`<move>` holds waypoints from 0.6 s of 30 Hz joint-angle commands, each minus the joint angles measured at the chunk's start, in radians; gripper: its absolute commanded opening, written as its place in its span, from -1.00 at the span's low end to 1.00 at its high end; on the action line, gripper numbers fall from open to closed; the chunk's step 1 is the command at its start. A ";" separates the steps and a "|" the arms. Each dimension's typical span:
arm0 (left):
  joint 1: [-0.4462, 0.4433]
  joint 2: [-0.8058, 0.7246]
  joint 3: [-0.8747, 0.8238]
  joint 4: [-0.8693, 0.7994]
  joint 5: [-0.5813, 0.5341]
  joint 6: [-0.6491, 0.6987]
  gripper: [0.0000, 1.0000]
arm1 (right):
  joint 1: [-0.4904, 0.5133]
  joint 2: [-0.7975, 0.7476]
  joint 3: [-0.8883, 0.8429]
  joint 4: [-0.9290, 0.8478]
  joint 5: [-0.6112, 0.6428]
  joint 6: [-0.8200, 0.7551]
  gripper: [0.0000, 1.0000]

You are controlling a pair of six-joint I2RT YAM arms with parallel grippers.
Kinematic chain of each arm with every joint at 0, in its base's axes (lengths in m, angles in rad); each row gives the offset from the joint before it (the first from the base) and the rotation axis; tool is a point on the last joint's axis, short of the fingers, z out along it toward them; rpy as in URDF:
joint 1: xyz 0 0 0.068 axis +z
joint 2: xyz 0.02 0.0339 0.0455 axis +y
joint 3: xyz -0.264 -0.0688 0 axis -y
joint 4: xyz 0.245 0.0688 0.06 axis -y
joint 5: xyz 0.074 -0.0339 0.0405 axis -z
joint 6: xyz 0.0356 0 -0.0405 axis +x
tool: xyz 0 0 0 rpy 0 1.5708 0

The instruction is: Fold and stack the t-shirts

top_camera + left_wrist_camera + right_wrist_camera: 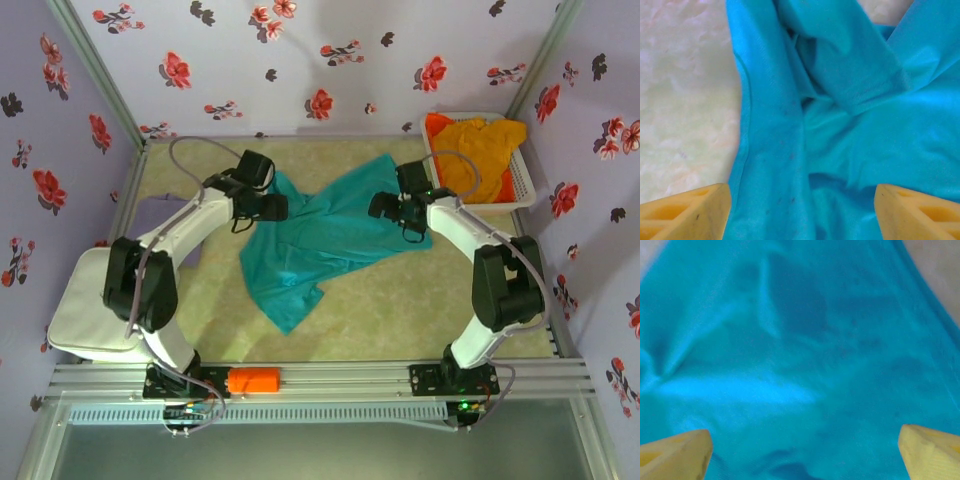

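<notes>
A teal t-shirt (318,238) lies crumpled and spread across the middle of the table. My left gripper (264,208) hovers over its left upper edge, open, with its yellow fingers (686,212) wide apart above folds of teal cloth (840,125). My right gripper (390,207) is over the shirt's right side, also open, its fingers (932,454) spread above smooth teal cloth (800,365). Nothing is pinched in either one. Orange-yellow tees (480,148) are heaped in the white basket (524,192) at the back right. A pale lavender tee (158,214) lies at the left, partly under my left arm.
A whitish flat box sits at the table's front left corner. An orange block (254,380) lies on the rail between the arm bases. Flowered walls close in the back and both sides. Bare tabletop (400,310) shows at the front right.
</notes>
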 commanded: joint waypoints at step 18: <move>-0.102 0.343 0.324 -0.047 -0.018 -0.105 0.40 | 0.001 0.104 -0.110 0.060 0.032 0.050 0.81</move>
